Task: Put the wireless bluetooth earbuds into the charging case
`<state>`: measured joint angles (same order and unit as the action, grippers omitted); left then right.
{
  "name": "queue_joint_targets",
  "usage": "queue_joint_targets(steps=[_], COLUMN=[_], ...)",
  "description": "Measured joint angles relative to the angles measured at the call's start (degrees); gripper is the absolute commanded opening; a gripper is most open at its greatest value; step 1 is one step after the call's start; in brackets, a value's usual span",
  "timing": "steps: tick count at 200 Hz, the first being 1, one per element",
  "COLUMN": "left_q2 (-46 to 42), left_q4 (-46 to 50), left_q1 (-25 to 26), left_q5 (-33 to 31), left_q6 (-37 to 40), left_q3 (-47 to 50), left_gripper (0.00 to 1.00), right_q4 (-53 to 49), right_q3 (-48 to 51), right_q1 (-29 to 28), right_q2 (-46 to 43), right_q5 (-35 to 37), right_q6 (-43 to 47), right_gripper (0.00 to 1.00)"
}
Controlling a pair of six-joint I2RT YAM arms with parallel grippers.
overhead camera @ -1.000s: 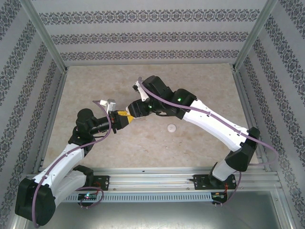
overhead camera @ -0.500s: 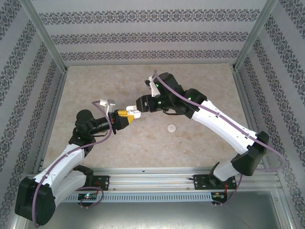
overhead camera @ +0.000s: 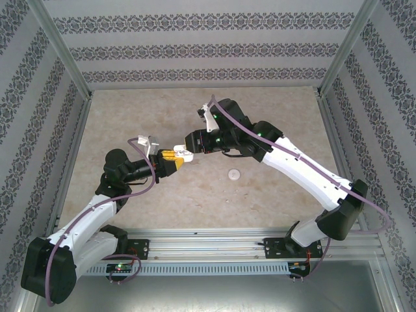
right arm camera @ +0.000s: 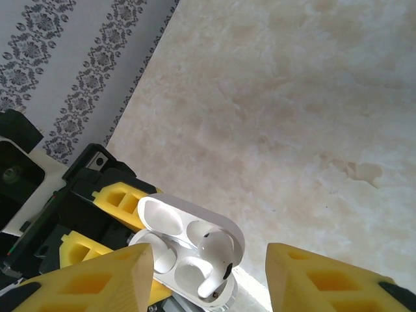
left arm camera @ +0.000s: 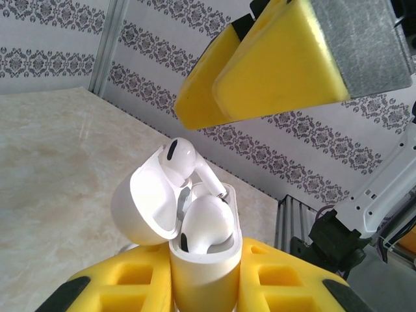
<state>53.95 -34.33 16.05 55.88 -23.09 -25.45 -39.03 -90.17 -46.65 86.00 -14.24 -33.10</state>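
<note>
From the top cam, the charging case (overhead camera: 184,153) is being seen as a small white speck at the tip of the left hand (overhead camera: 170,158). It is being held up off the surface (overhead camera: 130,110) betw. the two arms. A flat white disc (overhead camera: 233,173) is lying on the surface to the right, well apart.

Detail is being given by the left wrist cam: lid (left arm camera: 144,209) swung open and two earbuds (left arm camera: 207,224) in the body. One is sitting low, and the other earbud (left arm camera: 179,158) is standing higher against the lid. The lid's inner hollows and one bud w/ its stem are being shown by the right wrist cam.

The case is being gripped by the left hand, jaws nearly closed on its lower body. The right hand (right arm camera: 208,257) is being held over the case w/ fingers (right arm camera: 97,279) apart (nothing gripped).
</note>
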Motion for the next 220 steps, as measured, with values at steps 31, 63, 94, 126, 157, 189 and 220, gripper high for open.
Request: queue_joint_targets(steps=[31, 63, 94, 126, 157, 189, 220], left_q2=[0.00, 0.00, 0.00, 0.00, 0.00, 0.00, 0.00], left_q4=[0.00, 0.02, 0.02, 0.04, 0.04, 0.04, 0.04], left_q1=[0.00, 0.00, 0.00, 0.00, 0.00, 0.00, 0.00], left_q5=[0.57, 0.94, 0.94, 0.94, 0.94, 0.96, 1.01], left_q6=[0.61, 1.16, 1.75, 2.14, 2.47, 2.97, 3.21], left_q3=[0.04, 0.11, 0.11, 0.11, 0.17, 0.22, 0.26], left_gripper=[0.16, 0.16, 0.16, 0.16, 0.16, 0.16, 0.16], right_q4=[-1.73, -3.30, -4.33, -5.20, -5.68, -6.47, -6.95], right_q3=[-1.16, -3.15, -4.04, -4.39, -4.63, -5.14, -5.73], right_q1=[0.00, 0.00, 0.00, 0.00, -0.11, -0.39, -0.50], right_q2=[1.60, 3.50, 4.48, 4.59, 4.72, 5.55, 6.01], right_q5=[0.00, 0.00, -0.02, -0.02, -0.02, -0.02, -0.04], right_q6=[0.02, 0.04, 0.07, 0.11, 0.28, 0.48, 0.92], right_gripper=[0.48, 0.47, 0.43, 0.40, 0.38, 0.38, 0.38])
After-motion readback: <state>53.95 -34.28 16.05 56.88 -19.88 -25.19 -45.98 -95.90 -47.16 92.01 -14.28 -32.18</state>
